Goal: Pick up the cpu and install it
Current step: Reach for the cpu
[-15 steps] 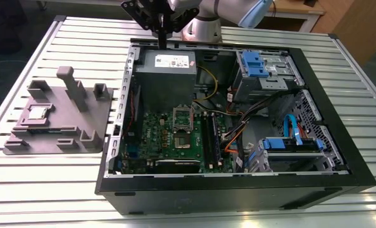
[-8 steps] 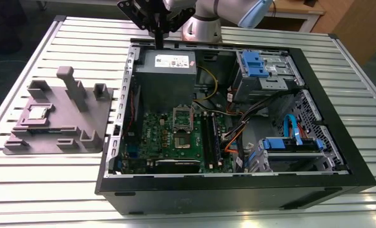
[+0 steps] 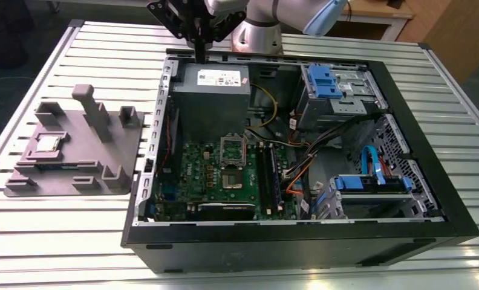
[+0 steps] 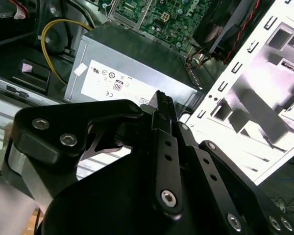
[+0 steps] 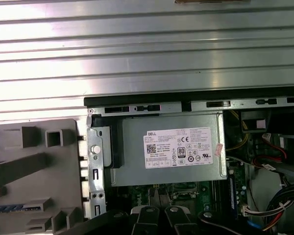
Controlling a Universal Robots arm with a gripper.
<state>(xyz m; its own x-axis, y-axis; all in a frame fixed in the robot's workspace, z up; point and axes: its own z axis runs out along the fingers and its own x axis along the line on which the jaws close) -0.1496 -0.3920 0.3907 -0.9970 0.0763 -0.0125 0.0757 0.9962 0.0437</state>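
A: Where's the gripper (image 3: pixel 199 58)?
B: Over the back edge of the PC case (image 3: pixel 304 244), above the power supply (image 3: pixel 211 93). Fingers (image 4: pixel 162 147) are pressed together with nothing between them.
A: And the cpu?
B: The cpu (image 3: pixel 46 144) lies flat in the grey holder (image 3: pixel 102 166) on the bench (image 3: pixel 62 241), at the exterior view's left of the case. It's well apart from the gripper, not picked up and not installed.
A: Socket?
B: The socket (image 3: pixel 234 176) on the green board looks bare. Its metal frame (image 3: pixel 233 147) sits on the power-supply side. Can't tell how far the frame is swung up.
A: Risks?
B: My read: the chip is thin and sits low in its recess, so an off-centre pinch could tilt or drop it. A memory stick (image 3: pixel 55 164) lies just beside it and would be easy to clip. Cables (image 3: pixel 304 163) run near the socket and could snag. Wrong rotation at the socket would bend contacts.
A: Any writing?
B: A white label (image 5: pixel 180 148) on the power supply, with dense print and marks. Not reading it off.
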